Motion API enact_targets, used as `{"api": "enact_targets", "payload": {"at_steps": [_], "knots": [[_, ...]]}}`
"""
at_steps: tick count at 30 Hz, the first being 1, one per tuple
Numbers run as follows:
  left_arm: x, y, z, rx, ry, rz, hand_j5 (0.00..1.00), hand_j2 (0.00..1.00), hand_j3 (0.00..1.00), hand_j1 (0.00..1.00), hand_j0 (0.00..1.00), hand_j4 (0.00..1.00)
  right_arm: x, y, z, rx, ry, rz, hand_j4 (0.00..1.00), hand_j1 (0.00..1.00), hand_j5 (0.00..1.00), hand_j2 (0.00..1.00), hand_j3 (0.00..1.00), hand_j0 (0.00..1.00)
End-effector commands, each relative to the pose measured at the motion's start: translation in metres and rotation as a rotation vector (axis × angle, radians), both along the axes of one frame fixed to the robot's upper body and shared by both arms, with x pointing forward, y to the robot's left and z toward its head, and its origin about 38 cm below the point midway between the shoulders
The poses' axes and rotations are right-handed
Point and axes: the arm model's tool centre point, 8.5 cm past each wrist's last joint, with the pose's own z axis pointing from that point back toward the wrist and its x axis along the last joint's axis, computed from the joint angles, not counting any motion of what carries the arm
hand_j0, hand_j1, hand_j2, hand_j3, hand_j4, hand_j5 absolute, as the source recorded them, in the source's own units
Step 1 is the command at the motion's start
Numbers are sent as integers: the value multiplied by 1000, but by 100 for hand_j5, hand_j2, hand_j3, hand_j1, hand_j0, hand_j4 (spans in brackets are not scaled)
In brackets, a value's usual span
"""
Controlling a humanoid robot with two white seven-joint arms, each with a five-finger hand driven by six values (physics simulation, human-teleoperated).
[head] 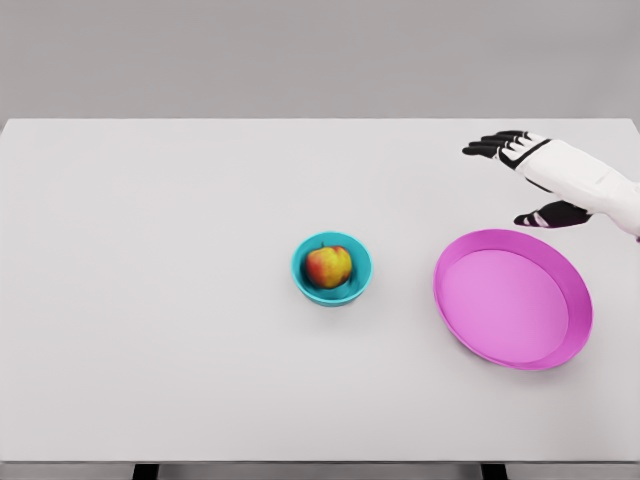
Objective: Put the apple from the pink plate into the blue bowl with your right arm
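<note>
From my seat at the controls, the job looked as good as finished. The apple (328, 266) sat inside the blue bowl (332, 293), resting low against the bowl's inner wall and filling most of the hollow, with its red and yellow skin facing up. The pink plate (575, 290), well to the right of the bowl, held nothing at all; its flat bottom showed bare from rim to rim. Both dishes stood on the table (160, 300), apart from each other, and neither looked tipped or nudged.

As I judged it, the carrying and dropping were done, and the only thing left was to bring the arm home and let it rest.

The right hand (530, 170) hung above the table, farther from the bowl than the plate was, beyond the plate's back rim and toward the table's far right corner. The white forearm came in from the right edge and sloped up toward the wrist. The fingers (490, 145) were stretched out and slightly fanned, pointing left, and they held nothing. The dark thumb (545, 215) hung lower, just behind the plate's rim, also free. I could not see the left arm anywhere in the head view.
</note>
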Motion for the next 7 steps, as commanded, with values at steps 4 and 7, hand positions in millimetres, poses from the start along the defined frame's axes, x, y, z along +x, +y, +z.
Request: {"api": "enact_targets", "payload": {"at_steps": [4,7], "knots": [[0,0,0,-1,0,0,100,100,100,100,100,100,-2,-4,-10,21,24,-18,100,100,100,100,100,100],[0,0,0,0,-3,-3,100,100,100,100,100,100,-2,-4,-8,22,21,-19,100,100,100,100,100,100]]}}
